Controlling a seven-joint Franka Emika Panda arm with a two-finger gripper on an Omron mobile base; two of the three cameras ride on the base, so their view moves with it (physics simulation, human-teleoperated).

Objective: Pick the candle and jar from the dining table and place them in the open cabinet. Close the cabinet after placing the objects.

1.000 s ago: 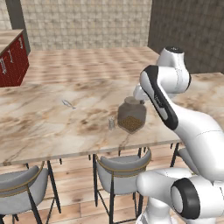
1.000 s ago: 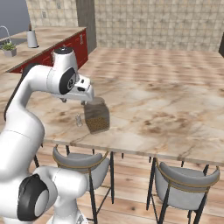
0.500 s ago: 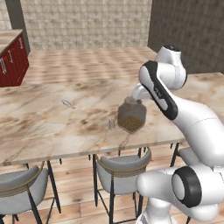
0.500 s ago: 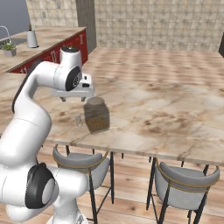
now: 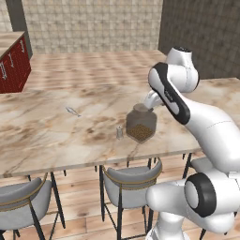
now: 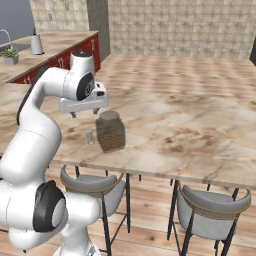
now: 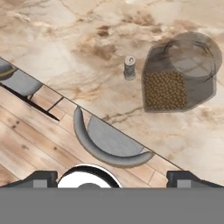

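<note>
The gripper (image 7: 111, 175) is hanging wide open and empty above the dining table (image 5: 56, 140), so the first pick is not yet made. In the hand view the candle (image 7: 129, 67) is standing at twelve o'clock from the fingertips, the jar (image 7: 181, 74) just beside it at one o'clock — both near the table's edge. Judging from this, the next move calls for descending and centring on one of them.

one jar (image 5: 141, 123), one candle (image 5: 119, 132), two chairs (image 5: 132, 178)
</note>
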